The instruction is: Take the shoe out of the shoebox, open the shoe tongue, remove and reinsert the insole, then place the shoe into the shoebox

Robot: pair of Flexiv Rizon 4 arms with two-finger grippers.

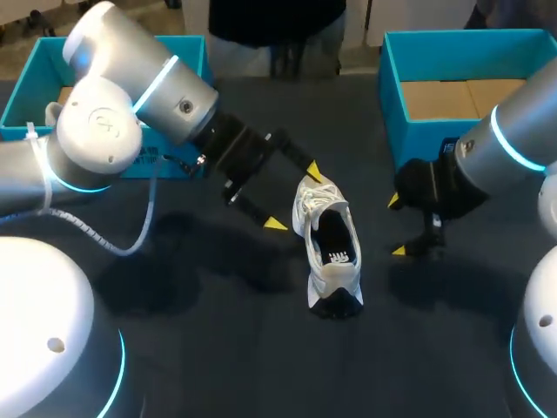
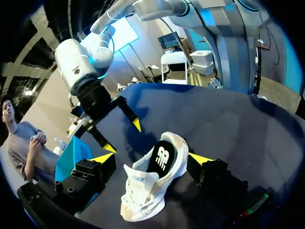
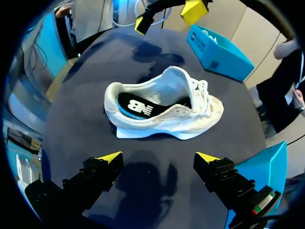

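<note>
left gripper (image 1: 294, 198), fingers apart, beside white shoe (image 1: 332, 254).

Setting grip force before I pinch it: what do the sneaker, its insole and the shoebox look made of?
Sneaker: white, matte, soft creased upper, so fabric, probably synthetic.
Insole: black, matte, with a white printed logo; likely fabric-covered foam.
Shoebox: teal outside, plain brown inside with a flap seam, so cardboard.

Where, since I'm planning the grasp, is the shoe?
Head view, middle: the shoe stands upright between the left hand and right hand, nearer the left.
</note>
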